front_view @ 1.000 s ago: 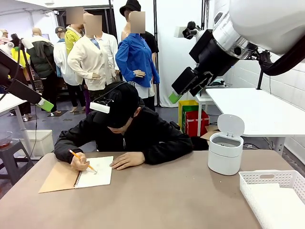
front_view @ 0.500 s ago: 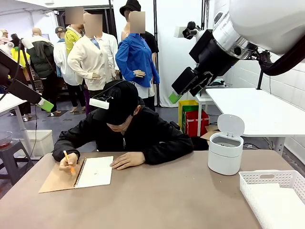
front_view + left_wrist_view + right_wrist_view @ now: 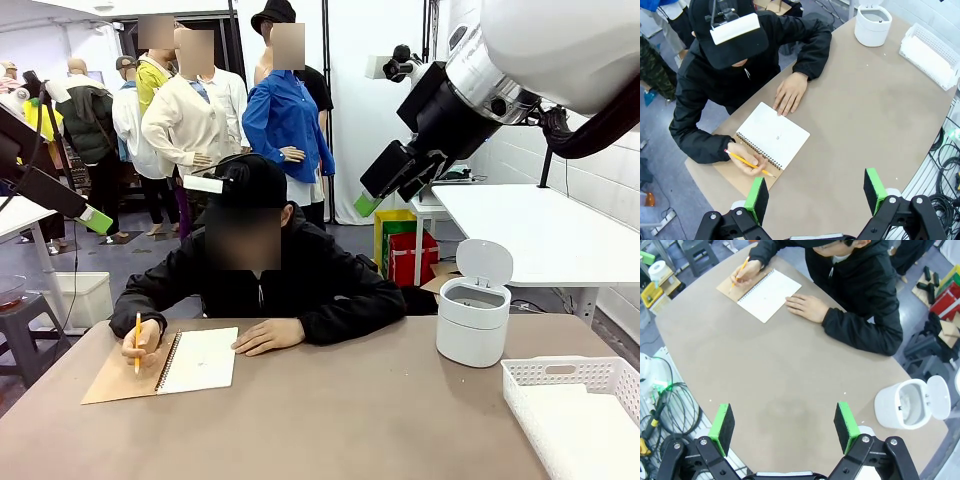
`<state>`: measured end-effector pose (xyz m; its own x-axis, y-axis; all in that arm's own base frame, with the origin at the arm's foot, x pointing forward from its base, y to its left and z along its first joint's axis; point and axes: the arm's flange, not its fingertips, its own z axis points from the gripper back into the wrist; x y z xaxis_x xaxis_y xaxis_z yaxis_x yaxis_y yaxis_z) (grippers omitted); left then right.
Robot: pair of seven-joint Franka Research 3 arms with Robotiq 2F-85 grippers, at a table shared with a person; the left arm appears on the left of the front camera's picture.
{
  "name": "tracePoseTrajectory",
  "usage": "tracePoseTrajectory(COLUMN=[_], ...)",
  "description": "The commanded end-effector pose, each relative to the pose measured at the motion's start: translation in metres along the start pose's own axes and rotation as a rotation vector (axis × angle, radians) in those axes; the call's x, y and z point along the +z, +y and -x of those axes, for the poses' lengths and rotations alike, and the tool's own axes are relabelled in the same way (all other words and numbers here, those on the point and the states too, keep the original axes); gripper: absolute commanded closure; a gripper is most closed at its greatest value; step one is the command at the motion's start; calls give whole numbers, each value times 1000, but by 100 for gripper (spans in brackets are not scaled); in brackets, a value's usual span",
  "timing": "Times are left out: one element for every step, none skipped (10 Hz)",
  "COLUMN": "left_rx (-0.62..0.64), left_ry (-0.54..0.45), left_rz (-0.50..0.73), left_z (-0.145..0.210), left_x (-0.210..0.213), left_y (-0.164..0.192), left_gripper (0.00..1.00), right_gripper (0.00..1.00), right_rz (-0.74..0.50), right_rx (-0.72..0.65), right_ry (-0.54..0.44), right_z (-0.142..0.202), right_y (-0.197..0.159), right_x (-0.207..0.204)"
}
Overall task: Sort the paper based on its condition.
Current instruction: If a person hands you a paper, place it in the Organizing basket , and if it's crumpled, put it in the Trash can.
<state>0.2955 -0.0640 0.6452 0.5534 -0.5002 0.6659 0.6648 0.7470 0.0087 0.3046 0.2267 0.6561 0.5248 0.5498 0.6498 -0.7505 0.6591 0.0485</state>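
Paper: one white sheet on show is the open page (image 3: 775, 134) of a spiral-bound notebook (image 3: 120, 378). It is smooth, flat and uncreased, with a faint mark near its middle, and the wire spiral holds it along one edge while the tan cover lies folded out beside it.
Where it lies: ahead of the left gripper (image 3: 815, 190), beyond the pad on the picture's left in that wrist view. It is well ahead of the right gripper (image 3: 784, 426), far past its left-hand pad and near the table's far rim.
Person: seated across the table (image 3: 350, 430). One hand (image 3: 752, 157) holds a yellow pencil (image 3: 735, 154) over the tan cover just beside the spiral, and the other hand (image 3: 789, 93) rests flat with its fingertips at the page's edge.
Left gripper: jaws spread wide, green pads well apart, nothing between them — raised above the tabletop.
Right gripper: likewise wide open and empty, held high over the table.
Edges: a white bin (image 3: 473, 320), lid tipped up, stands ahead of the right gripper's right-hand pad, near the rim. A white slatted basket (image 3: 575, 410) sits at the table's corner, well apart from the notebook.
Open room: bare tan tabletop lies between each gripper's pads and runs on to the notebook — nothing stands in that stretch. Coiled cables (image 3: 665, 405) lie below the table's near rim.
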Motion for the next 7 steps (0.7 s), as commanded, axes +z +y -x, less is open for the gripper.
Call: tracePoseTrajectory(left_rx=[6, 6, 6, 6, 6, 6, 6], left_ry=[-5, -5, -5, -5, -5, -5, -5], left_rz=[-2, -2, -2, -2, -2, -2, -2], left_z=[0, 0, 0, 0, 0, 0, 0], left_x=[1, 1, 1, 1, 1, 1, 1], left_y=[1, 1, 1, 1, 1, 1, 1], left_gripper=[0, 0, 0, 0, 0, 0, 0], right_gripper=[0, 0, 0, 0, 0, 0, 0], right_rz=[-1, -1, -1, -1, -1, -1, -1], right_rx=[-1, -1, -1, -1, -1, -1, -1], right_ry=[3, 3, 3, 3, 3, 3, 3], right_z=[0, 0, 0, 0, 0, 0, 0], right_y=[-1, -1, -1, -1, -1, -1, -1], right_x=[-1, -1, -1, -1, -1, -1, -1])
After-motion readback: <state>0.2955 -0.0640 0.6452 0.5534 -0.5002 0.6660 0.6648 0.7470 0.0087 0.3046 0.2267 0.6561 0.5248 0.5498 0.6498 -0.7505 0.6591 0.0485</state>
